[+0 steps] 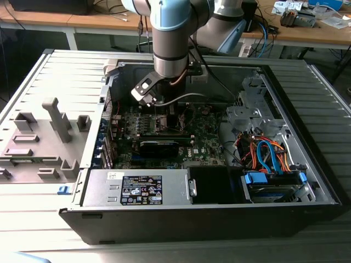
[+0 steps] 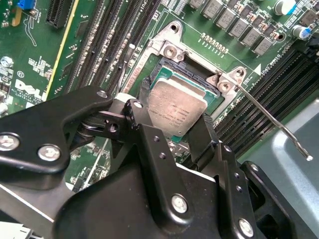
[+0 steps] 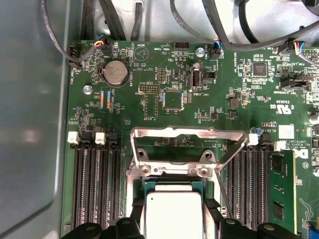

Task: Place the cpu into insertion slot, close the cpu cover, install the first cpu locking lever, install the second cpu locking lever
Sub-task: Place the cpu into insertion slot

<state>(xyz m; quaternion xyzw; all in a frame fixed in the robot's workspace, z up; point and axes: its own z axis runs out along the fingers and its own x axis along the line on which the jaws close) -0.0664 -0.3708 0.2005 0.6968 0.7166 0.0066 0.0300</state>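
Over the slot, down in the open case, my gripper held the cpu. My fingers were set narrow and pressed on 2 opposite edges of the chip, its silvery top facing up. In both wrist views the cpu lay within the slot's dark frame, roughly square to it. I could not tell whether it had bottomed on the contacts or hung just above them. The cover stood raised on its hinge beyond the chip, its window open to the board. 1 lever stuck out unlatched beside the socket, clear of my fingers. From the exterior view, my arm reached straight down near the board's middle. I judged this to be step 1 of 4, the placing, close to its end, with cover and levers not yet touched. Finishing it called for a chip flat and true to the frame, corners matched and no tilt. Any release had to be gentle, because a skewed drop could bend the contacts.
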